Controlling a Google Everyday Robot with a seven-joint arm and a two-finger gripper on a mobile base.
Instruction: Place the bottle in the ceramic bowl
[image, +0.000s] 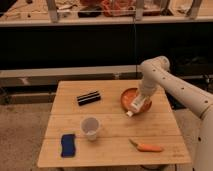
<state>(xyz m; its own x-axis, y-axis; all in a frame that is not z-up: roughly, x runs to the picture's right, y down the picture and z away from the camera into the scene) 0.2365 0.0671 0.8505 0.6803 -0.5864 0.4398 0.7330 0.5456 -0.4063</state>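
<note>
An orange ceramic bowl (128, 96) sits on the right half of the wooden table (110, 125). A white bottle (135, 105) lies tilted over the bowl's front rim, its cap end pointing down towards the table. My gripper (141, 96) is at the bottle's upper end, over the bowl, at the end of the white arm that reaches in from the right.
A white cup (90, 127) stands at mid-table. A blue sponge (68, 144) lies at the front left. A carrot (146, 147) lies at the front right. A black striped bar (89, 97) lies at the back left. A dark shelf runs behind the table.
</note>
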